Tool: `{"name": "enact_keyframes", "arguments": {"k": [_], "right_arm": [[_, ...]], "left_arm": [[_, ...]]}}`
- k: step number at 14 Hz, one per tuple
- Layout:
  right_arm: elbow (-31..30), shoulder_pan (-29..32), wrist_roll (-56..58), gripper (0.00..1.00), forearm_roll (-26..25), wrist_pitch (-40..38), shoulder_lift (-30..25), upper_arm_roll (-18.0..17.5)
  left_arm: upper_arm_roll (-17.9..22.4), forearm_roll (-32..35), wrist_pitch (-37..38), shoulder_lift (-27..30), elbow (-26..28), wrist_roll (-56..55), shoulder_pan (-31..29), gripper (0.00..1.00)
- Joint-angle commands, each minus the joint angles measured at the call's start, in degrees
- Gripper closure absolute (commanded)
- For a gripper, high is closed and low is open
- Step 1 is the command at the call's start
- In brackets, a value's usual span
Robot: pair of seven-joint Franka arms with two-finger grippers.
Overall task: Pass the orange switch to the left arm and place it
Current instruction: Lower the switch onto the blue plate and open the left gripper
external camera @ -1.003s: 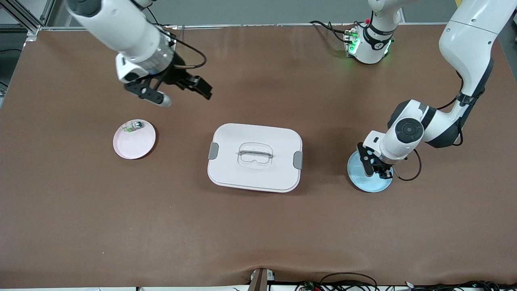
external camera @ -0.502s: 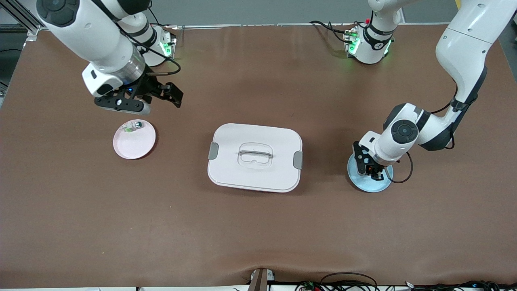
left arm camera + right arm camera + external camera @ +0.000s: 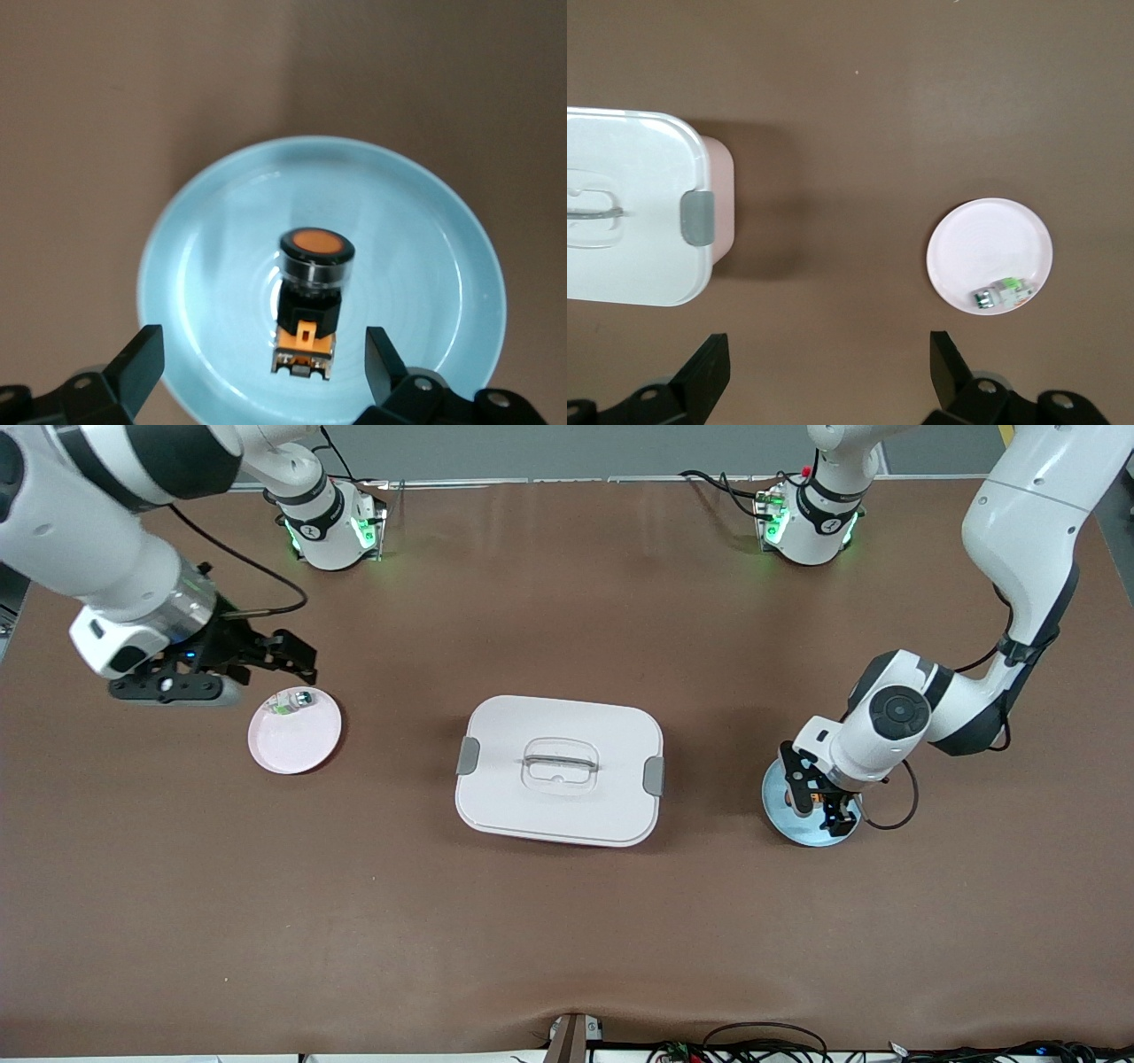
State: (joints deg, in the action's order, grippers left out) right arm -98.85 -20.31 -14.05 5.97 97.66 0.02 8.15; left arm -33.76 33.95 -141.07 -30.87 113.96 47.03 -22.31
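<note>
My left gripper (image 3: 819, 804) hangs low over the light blue plate (image 3: 784, 819) at the left arm's end of the table, jaws spread wide. The orange switch (image 3: 312, 297) lies on its side in the middle of that plate, orange cap up toward my wrist camera, and sits between my two fingertips (image 3: 142, 354) without either one touching it.

My right gripper (image 3: 221, 669) is up in the air over bare table at the right arm's end, just beside the pink plate (image 3: 297, 744), jaws also spread and holding nothing. A small green-and-clear part (image 3: 291, 702) rests near that plate's rim.

The box (image 3: 560, 769) stands closed in the middle of the table, between the two plates, grey latches at both ends and a grey handle on its lid.

The table (image 3: 567, 939) is covered in a plain brown mat. Cables trail along its edge nearest the front camera.
</note>
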Motion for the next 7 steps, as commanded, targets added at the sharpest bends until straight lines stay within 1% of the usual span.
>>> {"name": "enact_keyframes", "arguments": {"k": [1,3,4,6,7], "right_arm": [[-0.6,3.4,2.5,0.00,-0.9,0.0,-0.5,-1.0],[0.0,5.1,3.0,0.00,-1.2,0.2,0.2,-1.0],[0.5,5.9,3.4,0.00,-1.7,0.2,0.8,-1.0],[1.5,7.2,4.2,0.00,-2.0,0.2,1.8,-1.0],[2.2,7.7,4.5,0.00,-2.0,0.2,2.8,-1.0]], "left_arm": [[-2.6,-8.9,5.5,7.3,-0.4,-3.9,-0.3,0.00],[-4.1,-15.0,13.4,9.2,-5.1,-8.0,-0.2,0.00],[-4.4,-16.1,17.5,9.3,-8.5,-10.2,0.0,0.00],[-6.1,-17.2,25.4,8.8,-15.5,-14.3,0.5,0.00],[-7.0,-19.3,29.0,8.7,-18.4,-17.4,0.5,0.00]]}}
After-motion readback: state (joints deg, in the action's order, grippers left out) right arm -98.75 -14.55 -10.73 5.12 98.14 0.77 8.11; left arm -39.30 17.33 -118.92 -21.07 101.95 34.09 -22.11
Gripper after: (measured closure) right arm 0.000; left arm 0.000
